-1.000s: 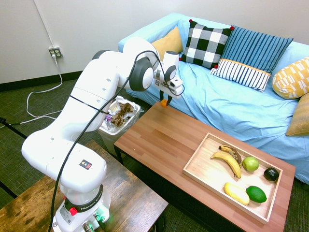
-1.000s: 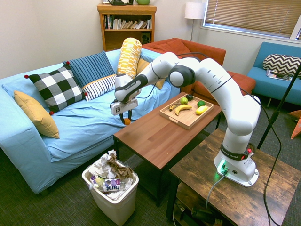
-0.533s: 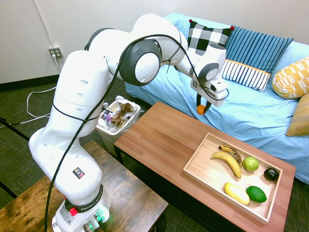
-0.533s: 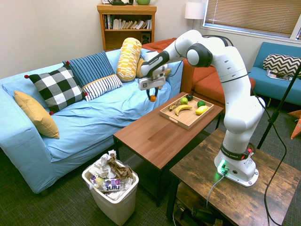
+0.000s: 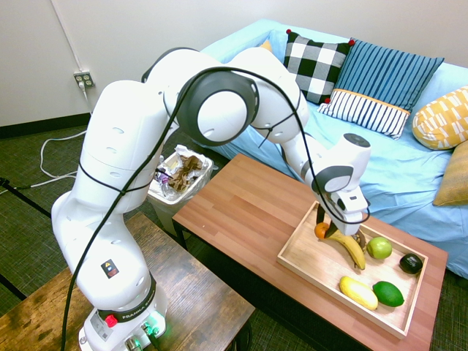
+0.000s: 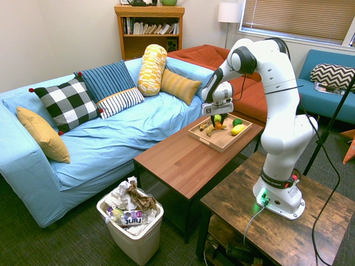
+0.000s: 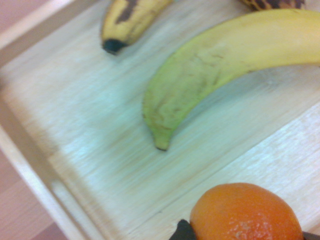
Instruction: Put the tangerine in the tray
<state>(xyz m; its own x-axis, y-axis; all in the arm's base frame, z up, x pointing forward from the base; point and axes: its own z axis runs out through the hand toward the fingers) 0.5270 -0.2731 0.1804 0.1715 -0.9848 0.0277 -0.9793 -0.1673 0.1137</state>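
Note:
The small orange tangerine [image 5: 322,230] [image 6: 218,126] is held in my gripper [image 5: 322,229] just above the near-left part of the light wooden tray [image 5: 300,256] [image 6: 224,143]. My gripper is shut on the tangerine, its fingers pointing down over the tray. In the wrist view the tangerine [image 7: 247,215] shows close up over the tray floor [image 7: 85,145], beside a yellow banana [image 7: 220,65].
In the tray lie bananas [image 5: 346,243], a green apple [image 5: 379,248], a dark avocado [image 5: 410,263], a lemon [image 5: 358,292] and a lime [image 5: 388,293]. The tray sits on the brown coffee table [image 5: 241,212], next to the blue sofa [image 5: 351,161]. A full waste bin [image 5: 179,175] stands at the table's far end.
My arm has swung from the sofa end of the table to over the tray, carrying the tangerine.

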